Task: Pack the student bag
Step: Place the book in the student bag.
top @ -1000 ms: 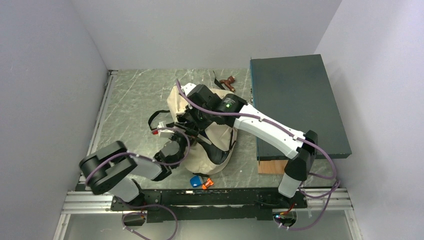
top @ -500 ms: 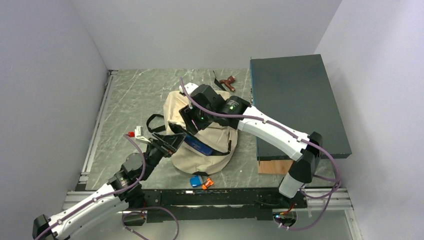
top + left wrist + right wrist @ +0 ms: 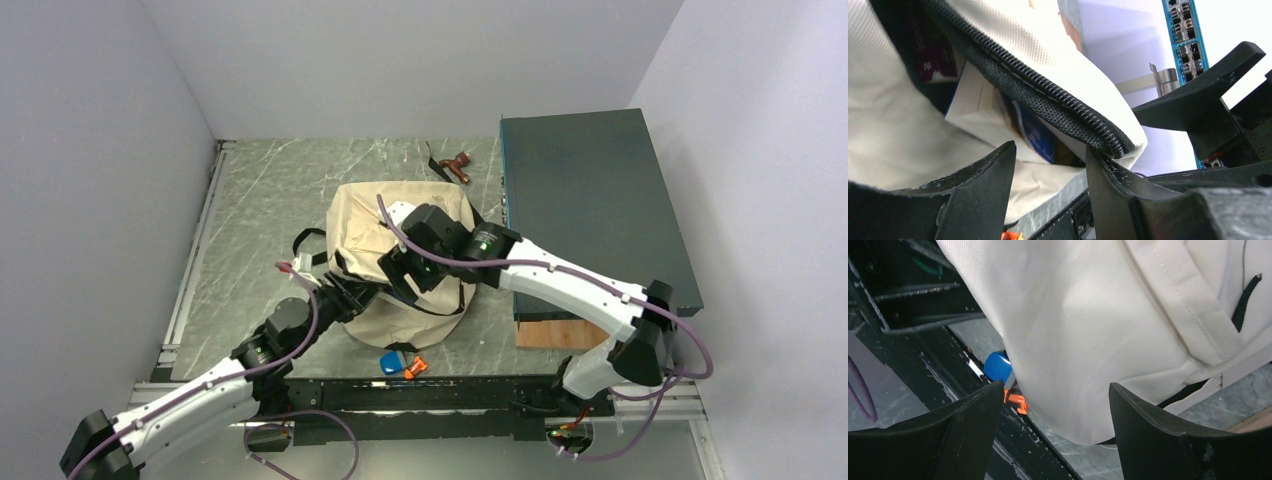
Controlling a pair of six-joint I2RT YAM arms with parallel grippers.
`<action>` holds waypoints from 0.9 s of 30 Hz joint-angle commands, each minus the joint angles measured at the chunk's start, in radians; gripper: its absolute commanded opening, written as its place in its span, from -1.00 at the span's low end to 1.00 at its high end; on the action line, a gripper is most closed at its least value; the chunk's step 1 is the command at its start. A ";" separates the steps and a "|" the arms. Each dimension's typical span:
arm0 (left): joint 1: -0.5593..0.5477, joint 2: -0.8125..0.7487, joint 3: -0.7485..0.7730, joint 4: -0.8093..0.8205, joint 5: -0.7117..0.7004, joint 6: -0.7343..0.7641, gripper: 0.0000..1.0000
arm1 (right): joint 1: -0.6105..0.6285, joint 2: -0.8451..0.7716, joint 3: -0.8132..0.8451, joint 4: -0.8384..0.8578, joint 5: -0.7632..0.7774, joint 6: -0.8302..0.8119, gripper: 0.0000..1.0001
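Note:
The beige student bag [image 3: 385, 225] lies slumped mid-table, its black zip [image 3: 1048, 95] gaping in the left wrist view. Inside the mouth show a blue book [image 3: 1035, 132] and white pages [image 3: 975, 107]. My left gripper [image 3: 348, 297] sits at the bag's near-left edge, open [image 3: 1049, 150], with the zip's end resting just above its right fingertip [image 3: 1098, 165]. My right gripper [image 3: 402, 272] hovers over the bag's front, open [image 3: 1055, 390], with only bag cloth [image 3: 1088, 340] beyond its fingers and nothing held.
A big dark teal box [image 3: 590, 200] fills the right side, on a wooden block [image 3: 545, 333]. A small blue and orange object [image 3: 400, 364] [image 3: 998, 366] lies by the bag at the table's near edge. A brown object and a black strap lie behind the bag.
My right gripper opened and drew back out of the bag's mouth toward the front. The left arm stretched out to the bag's near-left edge and its jaws narrowed. The bag slumped flatter.

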 commanded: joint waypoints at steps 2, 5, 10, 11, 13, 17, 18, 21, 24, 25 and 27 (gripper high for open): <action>0.005 -0.145 -0.033 -0.172 0.049 -0.060 0.17 | 0.087 -0.055 -0.086 0.140 0.123 -0.069 0.58; 0.005 -0.178 -0.055 -0.191 0.067 -0.086 0.13 | 0.149 -0.031 -0.098 0.137 0.277 -0.098 0.52; 0.005 -0.047 -0.068 -0.050 0.089 -0.092 0.01 | 0.154 0.005 -0.093 0.135 0.371 -0.069 0.03; 0.006 0.005 -0.057 -0.016 0.088 -0.082 -0.01 | 0.155 0.003 -0.099 0.153 0.368 -0.069 0.00; 0.016 0.121 -0.026 0.046 0.096 -0.068 -0.04 | 0.150 0.008 -0.104 0.191 0.352 -0.068 -0.03; 0.108 0.325 0.041 0.168 0.156 -0.014 -0.05 | 0.110 0.043 -0.077 0.242 0.282 -0.040 -0.37; 0.142 0.370 0.062 0.178 0.177 -0.004 -0.06 | 0.096 0.050 -0.064 0.254 0.263 -0.021 -0.55; 0.250 0.481 0.126 0.204 0.288 0.043 -0.12 | 0.057 0.076 -0.033 0.288 0.209 0.017 -0.81; 0.336 0.553 0.198 0.206 0.380 0.101 -0.10 | 0.032 0.114 0.036 0.293 0.165 0.055 -1.00; 0.360 0.565 0.218 0.185 0.402 0.120 -0.07 | 0.029 0.131 0.064 0.285 0.163 0.061 -1.00; 0.403 0.564 0.244 0.145 0.434 0.161 -0.03 | 0.028 0.164 0.122 0.267 0.164 0.077 -1.00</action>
